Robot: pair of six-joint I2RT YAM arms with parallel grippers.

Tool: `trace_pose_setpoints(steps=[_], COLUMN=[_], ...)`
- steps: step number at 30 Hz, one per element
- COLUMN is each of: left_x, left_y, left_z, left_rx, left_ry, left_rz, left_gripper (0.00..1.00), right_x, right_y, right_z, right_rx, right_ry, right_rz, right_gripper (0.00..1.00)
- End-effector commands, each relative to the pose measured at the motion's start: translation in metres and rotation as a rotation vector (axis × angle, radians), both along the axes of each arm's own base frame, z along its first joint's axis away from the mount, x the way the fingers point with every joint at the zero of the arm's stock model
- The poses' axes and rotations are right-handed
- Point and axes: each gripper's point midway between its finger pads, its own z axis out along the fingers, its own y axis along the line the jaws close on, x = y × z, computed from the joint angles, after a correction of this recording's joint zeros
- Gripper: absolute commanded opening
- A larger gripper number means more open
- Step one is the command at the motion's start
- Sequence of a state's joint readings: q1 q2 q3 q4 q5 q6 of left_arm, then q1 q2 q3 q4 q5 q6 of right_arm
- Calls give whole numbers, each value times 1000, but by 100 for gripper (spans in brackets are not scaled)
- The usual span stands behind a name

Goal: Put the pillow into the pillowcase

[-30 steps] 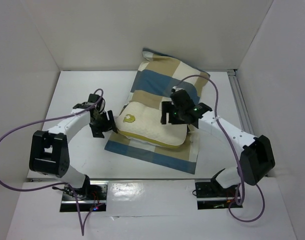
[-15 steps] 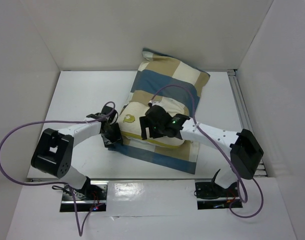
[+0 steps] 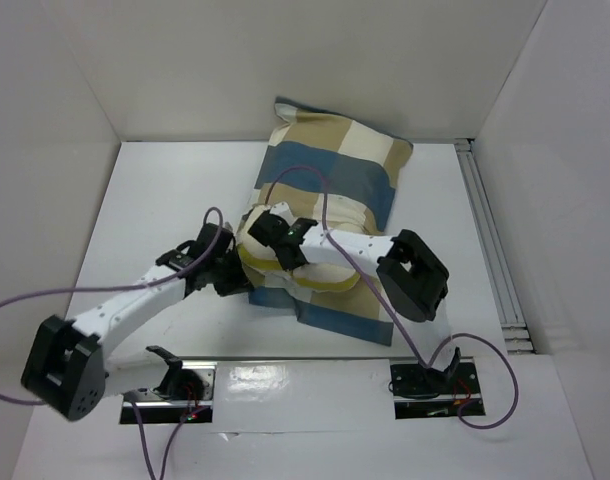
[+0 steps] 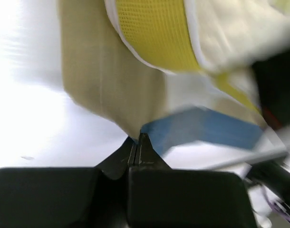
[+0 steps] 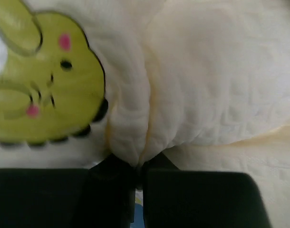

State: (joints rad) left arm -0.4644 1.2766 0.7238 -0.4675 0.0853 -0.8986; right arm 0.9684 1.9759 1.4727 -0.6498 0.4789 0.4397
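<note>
The checked blue, tan and cream pillowcase (image 3: 335, 150) lies at the middle back of the table. The cream pillow (image 3: 253, 226) with its yellow edge band (image 3: 320, 284) sticks out of the pillowcase's near left end. My left gripper (image 3: 240, 283) is shut on the pillowcase's near edge (image 4: 102, 80), just under the yellow band (image 4: 154, 33); its jaws (image 4: 138, 138) meet on a tan and blue corner. My right gripper (image 3: 268, 232) is shut on a pinched fold of the pillow (image 5: 207, 85), beside the yellow logo (image 5: 45, 95). The fold bulges out between its jaws (image 5: 140, 161).
White walls close in the table at the left, back and right. A metal rail (image 3: 490, 250) runs along the right side. The right arm's dark elbow (image 3: 415, 275) hangs over the pillowcase's near right corner. Purple cables (image 3: 295, 180) loop above both arms.
Both grippers were open and have shut. The left one moved right onto the pillowcase's edge. The right one swung left across the pillow to the logo corner and pinched it.
</note>
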Motion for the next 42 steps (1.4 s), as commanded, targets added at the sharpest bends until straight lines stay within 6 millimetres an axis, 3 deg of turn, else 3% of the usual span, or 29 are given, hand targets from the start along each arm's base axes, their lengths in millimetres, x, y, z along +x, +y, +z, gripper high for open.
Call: trace_pose_setpoints(steps=[1,2,3,4,5,7,8,9,10,12,14,15,16,18,20,21,23,24,27,28,30,33,34,35,36,37,38,40,42], left_x=[-33,-35,-43,-51,-55,-66,-74,-78,-85,-93,-98,-100,-100,-103,-106,-107,-113,-116,-119,-118,-115,-109,-111,-105,-101,-99,-98,-80,-64], left_y=[-20,-22,-21,-27,-27,-29,-31,-30,-34,-35,-37,-37,-37,-40,-40,-42,-42,-43,-42,-40,-40,-48,-49,-52,-51,-49,-45,-41,-40], left_z=[47,57,61,79,86,98,107,109,116,126,134,138,147,169,188,208,228,247,275,287,293,290,287,278,269,274,267,268,257], left_rx=[-161,-192,-204,-254,-264,-301,-321,-329,-351,-374,-402,-415,-428,-470,-495,-526,-553,-582,-601,-595,-579,-589,-593,-564,-528,-508,-455,-370,-278], left_ry=[-29,-53,-45,-69,-78,-79,-85,-88,-94,-112,-112,-124,-155,-186,-224,-263,-291,-325,-394,-428,-449,-433,-433,-415,-404,-422,-420,-445,-423], left_rz=[-67,-79,-88,-124,-145,-195,-216,-235,-273,-305,-326,-334,-339,-356,-372,-393,-409,-421,-435,-441,-444,-474,-500,-518,-517,-528,-541,-530,-541], left_gripper=[0,0,0,0,0,0,0,0,0,0,0,0,0,0,0,0,0,0,0,0,0,0,0,5,18,55,72,100,100], right_x=[58,84,99,112,142,163,181,186,189,187,181,168,168,154,157,166,187,197,201,196,188,152,125,105,93,78,55,36,14], right_y=[-39,-50,-55,-61,-69,-77,-66,-70,-60,-26,-7,-5,0,-6,-12,-17,-22,-24,-20,-21,-12,-5,-17,-12,-13,-20,-30,-46,-62], right_z=[8,26,40,56,91,126,166,177,188,180,136,85,67,12,6,13,63,105,165,188,201,158,117,101,91,80,72,77,103], right_rx=[-80,-63,-51,-48,-25,-13,34,29,51,73,51,23,45,3,-5,13,83,132,226,257,304,295,264,271,287,278,291,303,362], right_ry=[-65,-103,-134,-170,-247,-287,-364,-374,-388,-374,-304,-195,-182,-85,-77,-91,-176,-244,-350,-381,-406,-311,-228,-190,-175,-146,-109,-94,-126], right_rz=[-122,-158,-180,-207,-248,-275,-275,-275,-249,-170,-128,-92,-87,-97,-110,-136,-158,-161,-148,-128,-84,-14,-24,-2,3,-4,-12,-40,-68], right_gripper=[0,0,0,0,0,0,0,0,0,0,0,0,0,0,0,0,0,0,0,0,0,0,0,0,8,23,42,85,94])
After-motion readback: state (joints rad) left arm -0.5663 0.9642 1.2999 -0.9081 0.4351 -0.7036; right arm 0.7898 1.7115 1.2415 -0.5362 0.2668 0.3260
